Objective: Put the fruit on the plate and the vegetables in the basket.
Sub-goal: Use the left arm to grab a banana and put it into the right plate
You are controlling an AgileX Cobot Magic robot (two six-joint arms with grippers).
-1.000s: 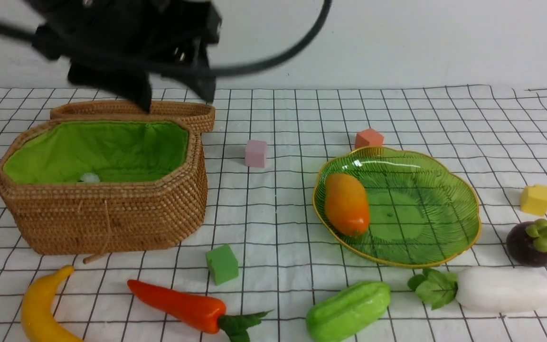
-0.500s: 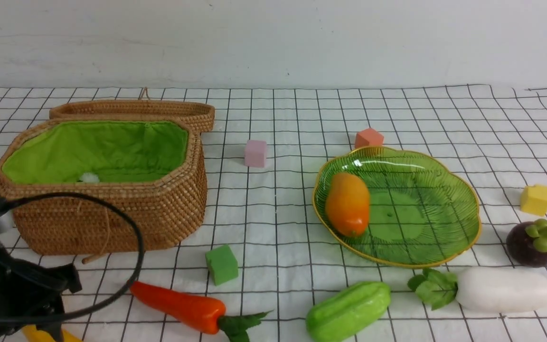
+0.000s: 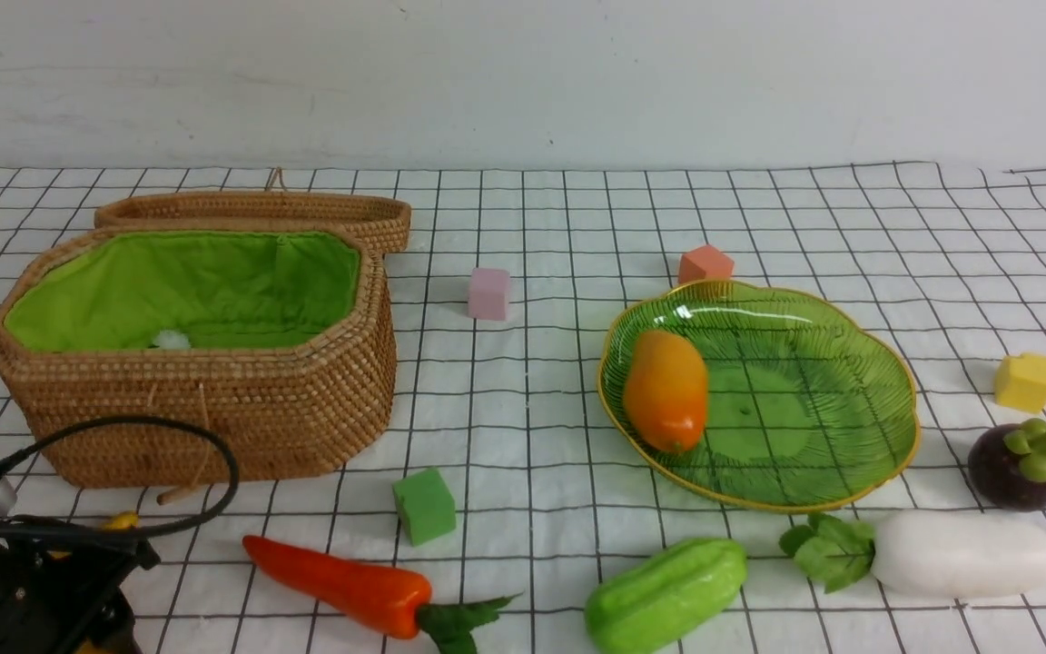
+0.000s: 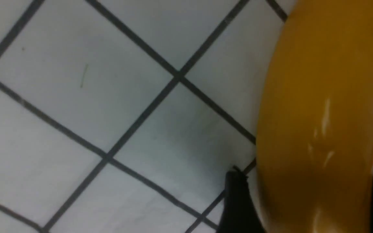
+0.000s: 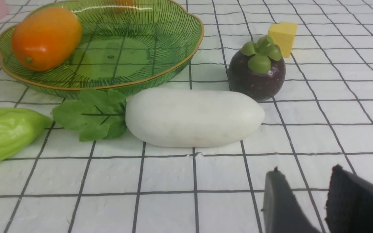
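1. Front view: the left arm (image 3: 14, 590) sits low at the near left corner over the banana (image 3: 120, 521), only its tip showing. The mango (image 3: 666, 389) lies on the plate (image 3: 804, 409); the basket (image 3: 214, 418) stands open.
2. Left wrist view: the left fingers (image 4: 236, 200) straddle the banana on the counter (image 4: 76, 113); whether they grip, I cannot tell. Next, likely: clench, lift, carry to the open basket.
3. Right wrist view: the right fingers (image 5: 280, 204) are parted, empty, near the radish (image 5: 193, 118) and mangosteen (image 5: 257, 69).

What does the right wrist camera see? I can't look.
A white radish lies on a checked cloth, its leaves toward a green gourd. Behind it are a purple mangosteen, a yellow cube and a green plate holding a mango. The right gripper's fingers stand open.
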